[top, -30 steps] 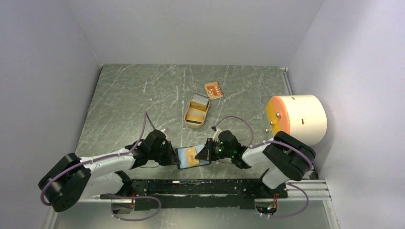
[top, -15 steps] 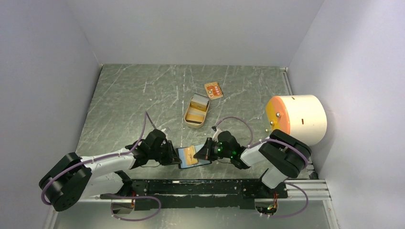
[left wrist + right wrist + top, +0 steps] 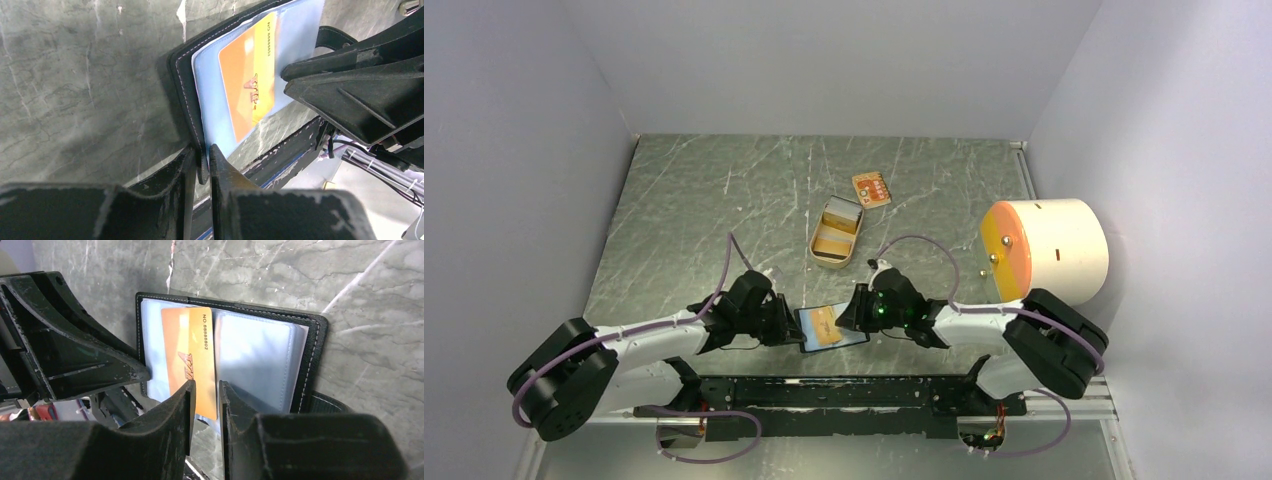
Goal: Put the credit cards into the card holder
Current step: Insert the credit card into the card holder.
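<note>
Top external view: an open black card holder lies on the grey marbled desk at lower centre of the frame, with an arm on either side. The left hand is at the holder's left edge. The left wrist view shows it clamped on the black cover and blue lining. An orange credit card lies across the pale blue inner pages, within the holder's edges. The right hand meets the holder from the right, its fingers slightly parted, with the card's corner in the gap between them. Well apart, toward upper centre, sit a tan oblong tin and a small orange patterned card.
</note>
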`<state>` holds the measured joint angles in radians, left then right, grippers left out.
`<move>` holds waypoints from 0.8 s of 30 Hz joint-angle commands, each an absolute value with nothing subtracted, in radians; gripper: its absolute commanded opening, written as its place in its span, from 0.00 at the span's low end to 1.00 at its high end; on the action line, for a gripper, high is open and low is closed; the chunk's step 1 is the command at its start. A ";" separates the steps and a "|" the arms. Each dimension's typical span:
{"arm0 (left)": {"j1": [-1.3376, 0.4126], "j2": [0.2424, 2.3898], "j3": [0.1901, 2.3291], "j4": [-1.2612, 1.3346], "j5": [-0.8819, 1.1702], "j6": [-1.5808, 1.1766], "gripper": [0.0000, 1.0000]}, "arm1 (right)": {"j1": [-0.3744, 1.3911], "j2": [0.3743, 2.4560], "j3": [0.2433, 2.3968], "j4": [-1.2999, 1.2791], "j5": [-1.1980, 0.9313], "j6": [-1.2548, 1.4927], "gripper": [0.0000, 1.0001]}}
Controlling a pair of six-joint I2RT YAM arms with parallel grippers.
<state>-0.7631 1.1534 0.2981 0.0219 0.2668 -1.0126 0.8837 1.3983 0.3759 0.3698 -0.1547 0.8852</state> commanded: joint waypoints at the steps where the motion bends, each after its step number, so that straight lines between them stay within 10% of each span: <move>1: -0.768 1.141 0.291 0.071 0.286 -1.025 0.21 | 0.885 1.379 0.377 0.269 -0.107 0.843 0.28; 24: -0.771 1.164 0.296 0.086 0.293 -1.023 0.21 | 0.935 1.525 0.408 0.500 -0.218 0.872 0.28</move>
